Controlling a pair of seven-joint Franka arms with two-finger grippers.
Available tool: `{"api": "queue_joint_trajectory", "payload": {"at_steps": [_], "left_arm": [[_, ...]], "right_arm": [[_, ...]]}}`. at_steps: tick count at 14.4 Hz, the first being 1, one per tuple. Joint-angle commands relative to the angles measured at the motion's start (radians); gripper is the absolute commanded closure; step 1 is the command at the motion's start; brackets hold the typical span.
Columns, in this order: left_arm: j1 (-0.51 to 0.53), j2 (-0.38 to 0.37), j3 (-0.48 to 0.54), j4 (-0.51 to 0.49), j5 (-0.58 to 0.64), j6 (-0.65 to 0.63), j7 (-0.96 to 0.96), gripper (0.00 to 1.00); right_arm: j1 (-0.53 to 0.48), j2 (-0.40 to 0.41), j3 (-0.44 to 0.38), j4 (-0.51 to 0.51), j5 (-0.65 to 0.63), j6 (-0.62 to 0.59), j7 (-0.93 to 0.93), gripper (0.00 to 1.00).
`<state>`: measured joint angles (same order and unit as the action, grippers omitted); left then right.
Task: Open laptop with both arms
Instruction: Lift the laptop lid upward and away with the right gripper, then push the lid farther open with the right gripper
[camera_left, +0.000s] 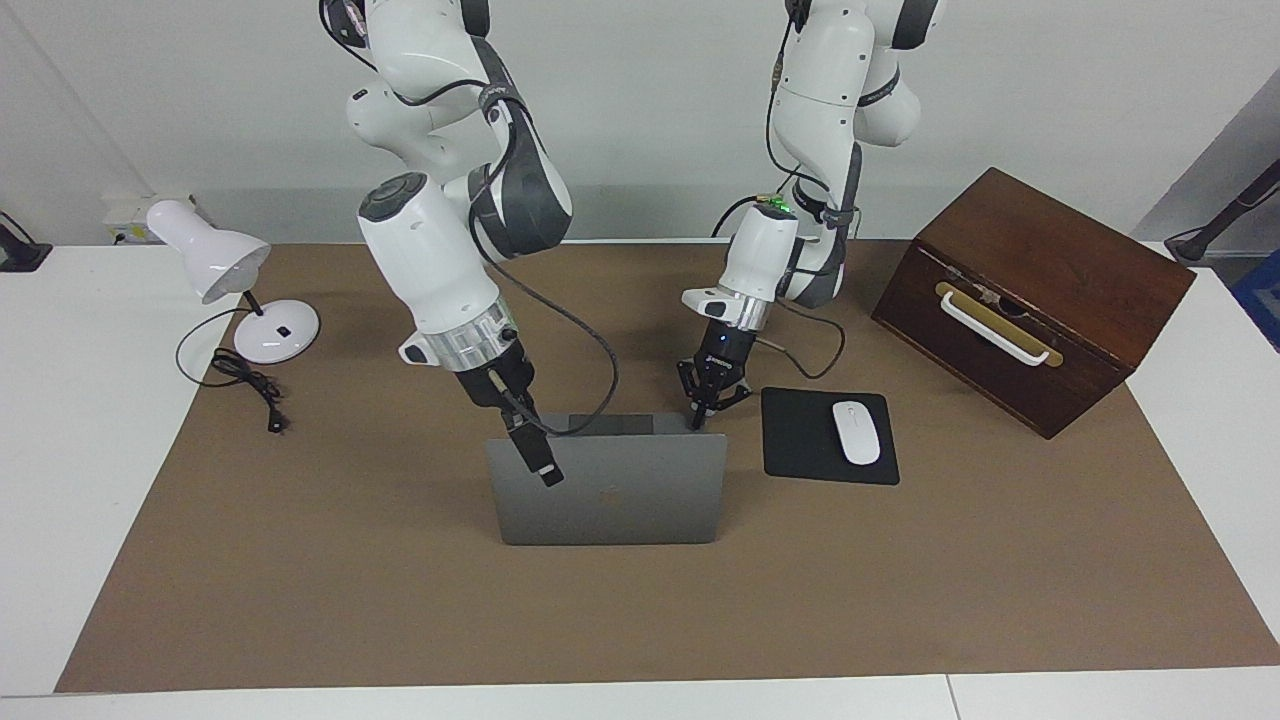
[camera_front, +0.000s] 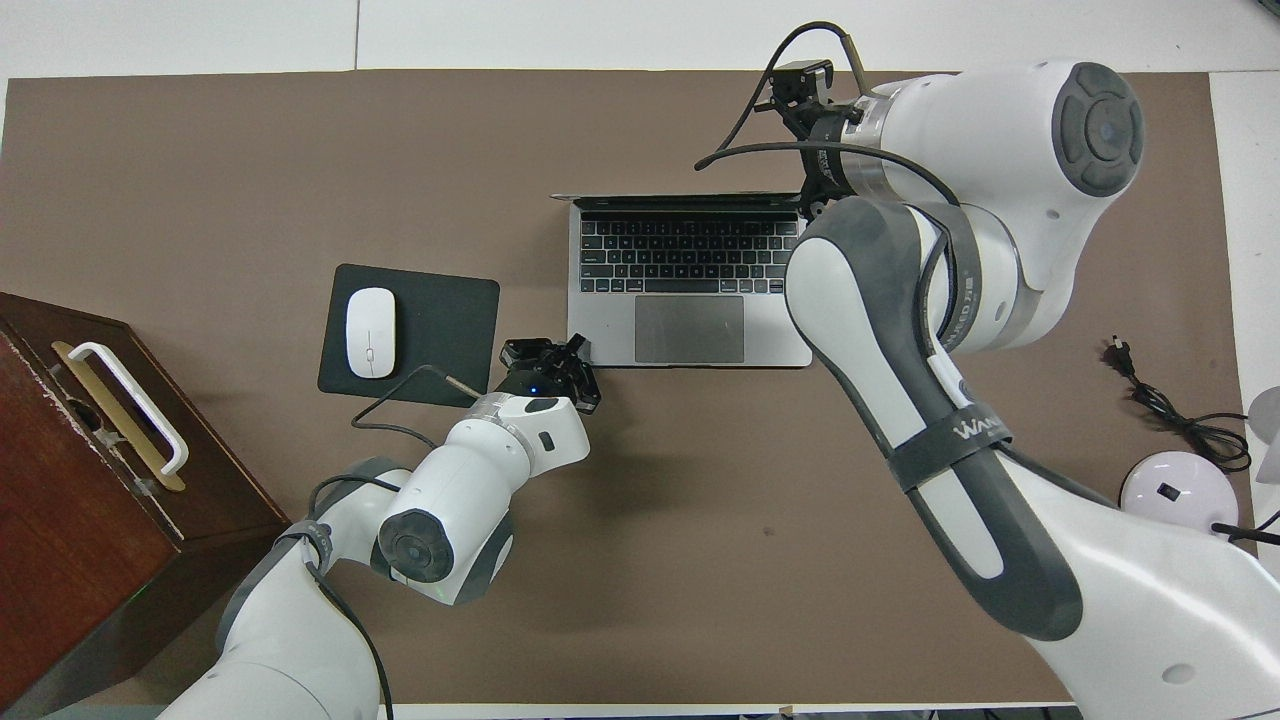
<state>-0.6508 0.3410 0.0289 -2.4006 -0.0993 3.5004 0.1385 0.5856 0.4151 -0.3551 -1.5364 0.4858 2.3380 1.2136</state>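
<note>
The laptop (camera_left: 610, 490) stands open near the middle of the brown mat (camera_left: 900, 580), its lid raised close to upright and its hinge at the edge farther from the robots, so the dark keyboard and pale trackpad face the arms. The left gripper (camera_left: 700, 410) is fully closed with nothing in it, its tips meeting in a blunt point set down at the deck's corner nearest the robots, toward the left arm's end of the mat; judging by that placing, it pins the light base so the deck does not lift or slide while the lid swings. The right gripper (camera_left: 540, 462) is over the lid's top edge near the corner toward the right arm's end, seemingly carrying the lid back; whether it is open or closed cannot be told, but it does not grip and only pushes. The shell is thin, smooth silver-grey metal with rounded corners, likely slippery under hard tips. Just beside it lie a flat black mouse pad (camera_left: 800, 440) and a glossy white mouse (camera_left: 856, 432)
</note>
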Motion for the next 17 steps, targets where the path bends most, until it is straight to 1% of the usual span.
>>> {"api": "queue_joint_trajectory", "payload": {"at_steps": [1, 4, 6, 9, 17], "left_arm": [[-0.020, 0.061, 0.002, 0.023, -0.008, 0.006, 0.003, 1.00], [-0.020, 0.061, 0.002, 0.024, -0.008, 0.006, 0.003, 1.00], [-0.020, 0.061, 0.002, 0.023, -0.008, 0.006, 0.003, 1.00], [-0.020, 0.061, 0.002, 0.024, -0.008, 0.006, 0.003, 1.00], [-0.020, 0.061, 0.002, 0.023, -0.008, 0.006, 0.003, 1.00]], "right_arm": [[-0.026, 0.057, -0.001, 0.088, -0.023, -0.034, -0.020, 0.03], [-0.056, 0.111, 0.001, 0.208, -0.019, -0.123, -0.019, 0.03], [-0.076, 0.132, 0.007, 0.252, -0.019, -0.146, -0.020, 0.03], [-0.081, 0.149, 0.008, 0.271, -0.019, -0.147, -0.020, 0.03], [-0.107, 0.153, 0.015, 0.286, -0.016, -0.149, -0.049, 0.03]]}}
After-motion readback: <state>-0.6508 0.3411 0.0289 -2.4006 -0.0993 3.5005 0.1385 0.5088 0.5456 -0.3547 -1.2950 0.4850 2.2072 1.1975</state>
